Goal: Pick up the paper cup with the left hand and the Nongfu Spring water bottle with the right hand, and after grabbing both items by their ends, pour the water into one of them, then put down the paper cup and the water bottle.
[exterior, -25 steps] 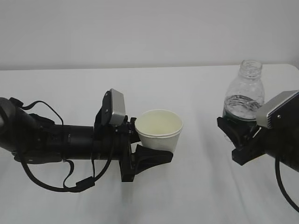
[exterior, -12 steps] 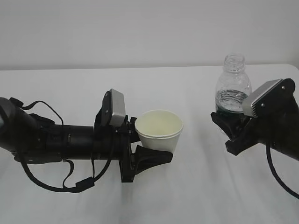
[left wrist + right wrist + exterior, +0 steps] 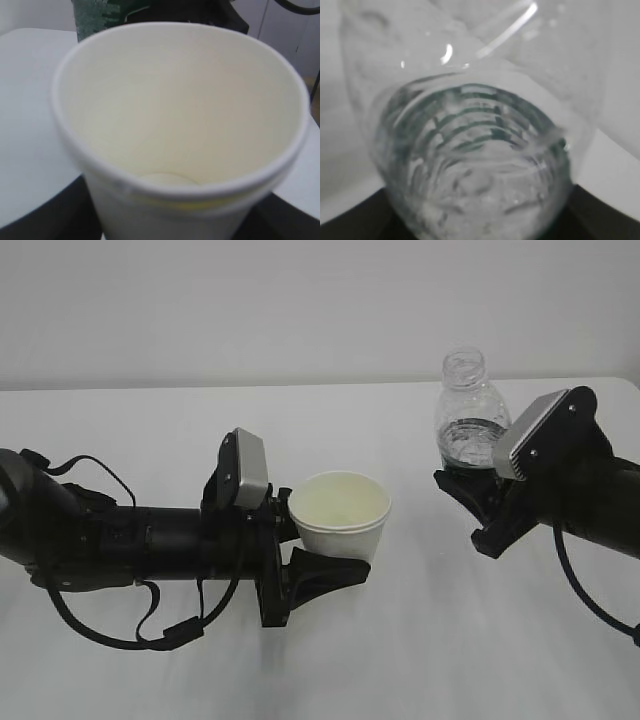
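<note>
Exterior view: we see the left hand (image 3: 150,540) lying low over the white desk (image 3: 420,640), its pincer (image 3: 318,562) clamped around the lower part of the paper cup (image 3: 340,515), which stands upright and open-mouthed. To the right and well apart, the right hand (image 3: 570,480) carries the Nongfu Spring water bottle (image 3: 467,418) upright and capless, its pincer (image 3: 478,502) closed on the bottle's lower end, and the water (image 3: 465,440) sits low inside.

Left wrist view: we look straight into the paper cup (image 3: 175,125); it appears empty, so we judge that pouring has not begun.

Right wrist view: we look down through the bottle's clear wall onto the water and the ribbed lower part.

Risk, in our judgement: the gap between the mouths is wide, so tilting early would spill water on the desk; a thin paper wall may also buckle under the squeeze, and a low grip lets the bottle swing.
</note>
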`<action>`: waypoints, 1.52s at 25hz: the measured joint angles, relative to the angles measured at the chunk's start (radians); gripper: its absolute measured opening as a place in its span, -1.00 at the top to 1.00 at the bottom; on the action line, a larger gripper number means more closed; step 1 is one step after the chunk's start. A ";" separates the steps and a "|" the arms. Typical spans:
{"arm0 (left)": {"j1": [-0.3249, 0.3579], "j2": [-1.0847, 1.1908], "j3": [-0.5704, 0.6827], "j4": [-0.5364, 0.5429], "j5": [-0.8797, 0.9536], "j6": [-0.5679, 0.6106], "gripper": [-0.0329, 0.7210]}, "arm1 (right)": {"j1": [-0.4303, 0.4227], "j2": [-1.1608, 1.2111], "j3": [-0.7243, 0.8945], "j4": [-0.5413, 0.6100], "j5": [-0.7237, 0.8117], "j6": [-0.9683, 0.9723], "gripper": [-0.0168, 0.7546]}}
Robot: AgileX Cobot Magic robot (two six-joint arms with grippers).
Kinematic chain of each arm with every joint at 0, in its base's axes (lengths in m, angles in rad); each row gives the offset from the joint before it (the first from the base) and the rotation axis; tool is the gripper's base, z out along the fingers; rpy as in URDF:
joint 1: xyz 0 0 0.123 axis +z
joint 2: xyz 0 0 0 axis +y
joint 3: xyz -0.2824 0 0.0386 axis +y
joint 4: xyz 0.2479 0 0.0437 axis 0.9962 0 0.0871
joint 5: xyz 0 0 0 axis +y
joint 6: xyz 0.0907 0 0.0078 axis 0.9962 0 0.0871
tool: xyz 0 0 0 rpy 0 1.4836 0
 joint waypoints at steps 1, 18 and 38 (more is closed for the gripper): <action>0.000 0.000 0.000 -0.002 0.000 0.005 -0.31 | 0.000 0.000 -0.011 -0.020 0.008 -0.002 -0.21; 0.000 0.000 0.000 -0.032 0.000 0.019 -0.31 | 0.026 0.000 -0.062 -0.061 0.034 -0.151 -0.21; -0.011 0.000 0.000 -0.029 0.000 0.019 -0.31 | 0.026 0.000 -0.070 -0.061 -0.009 -0.255 -0.21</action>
